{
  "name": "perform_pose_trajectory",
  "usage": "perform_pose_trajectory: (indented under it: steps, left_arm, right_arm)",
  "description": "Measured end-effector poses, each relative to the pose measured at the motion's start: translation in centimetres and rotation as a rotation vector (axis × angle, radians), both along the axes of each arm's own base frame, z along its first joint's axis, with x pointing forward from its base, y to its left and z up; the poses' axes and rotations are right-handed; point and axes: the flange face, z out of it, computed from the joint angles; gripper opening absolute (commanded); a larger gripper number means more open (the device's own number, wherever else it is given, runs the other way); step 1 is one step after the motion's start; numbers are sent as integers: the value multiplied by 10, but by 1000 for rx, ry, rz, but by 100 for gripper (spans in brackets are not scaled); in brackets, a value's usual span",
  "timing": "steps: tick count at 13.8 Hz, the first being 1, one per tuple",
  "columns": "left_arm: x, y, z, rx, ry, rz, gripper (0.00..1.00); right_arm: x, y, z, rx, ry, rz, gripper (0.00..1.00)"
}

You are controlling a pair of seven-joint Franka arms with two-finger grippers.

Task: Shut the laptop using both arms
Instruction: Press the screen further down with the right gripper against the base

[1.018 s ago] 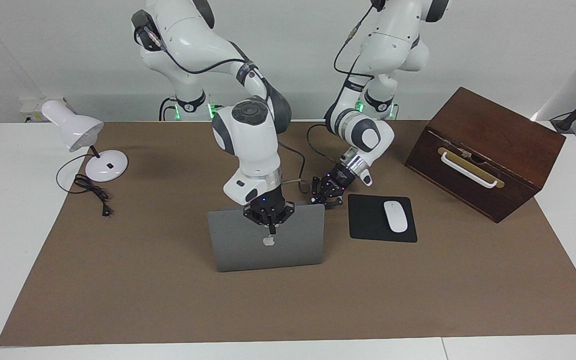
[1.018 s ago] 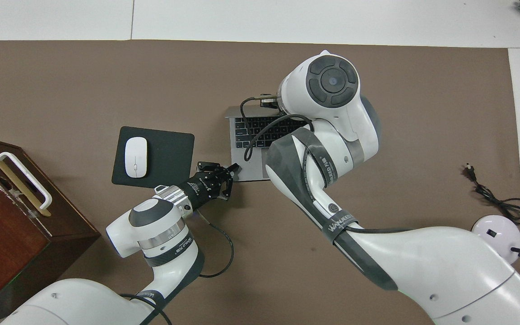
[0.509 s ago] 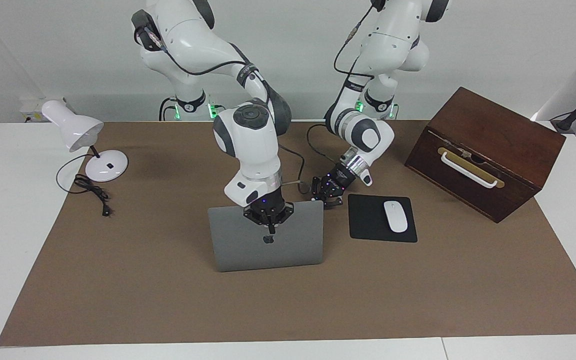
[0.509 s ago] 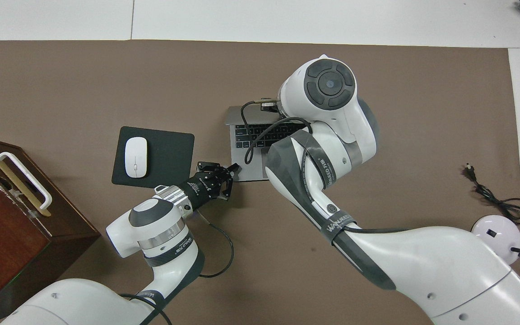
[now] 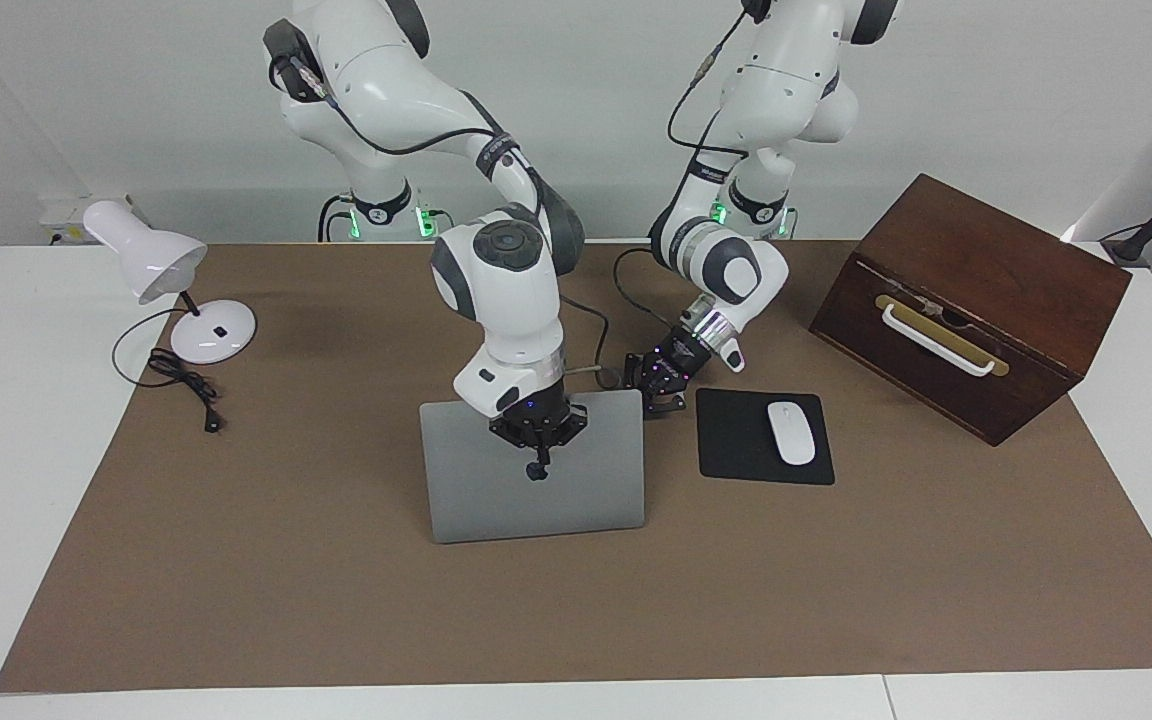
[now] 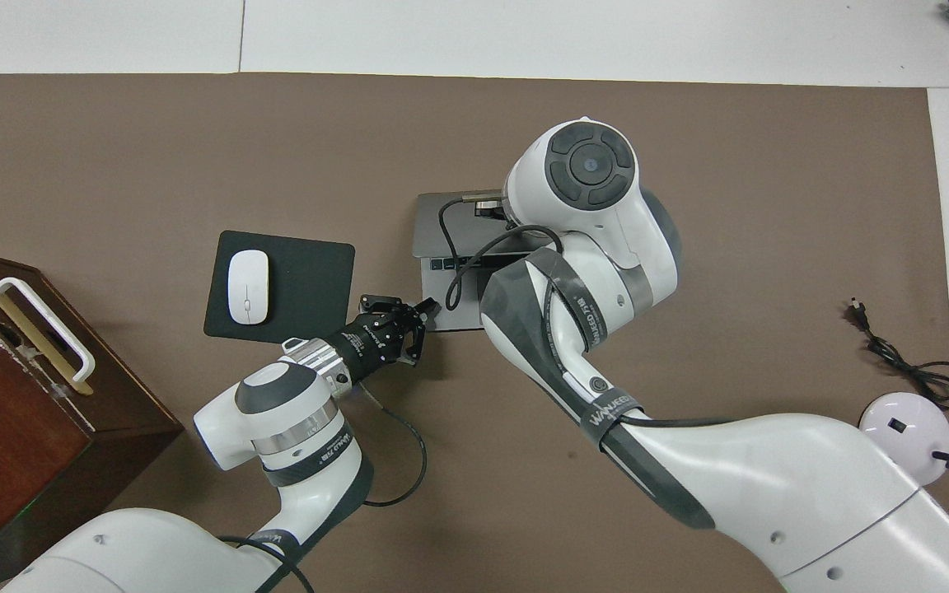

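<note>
Brown matting covers the table (image 5: 236,560), with the laptop (image 5: 496,500) at frame centre in the facing view. Its lid has tipped much lower than half a second ago, so only a thin strip of keys shows in the overhead view. The right gripper (image 5: 539,462) presses down on the lid; its fingers are shut. The left gripper (image 5: 658,388) stays at the laptop's corner, beside the mouse pad (image 5: 736,445), fingers narrowly parted. At upper right stands a wooden box (image 5: 976,290).
</note>
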Motion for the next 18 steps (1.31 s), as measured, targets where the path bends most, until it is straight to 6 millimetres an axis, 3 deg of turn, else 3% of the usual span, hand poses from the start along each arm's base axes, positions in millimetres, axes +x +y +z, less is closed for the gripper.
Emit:
perform_pose_trajectory:
  steps: [4, 18]
  left_arm:
    - [0, 0, 0, 0, 0, 0, 0]
    - [0, 0, 0, 5, -4, -3, 0]
  right_arm:
    - [-9, 11, -9, -1, 18, -16, 0]
    - [-18, 10, -30, -21, 55, -13, 0]
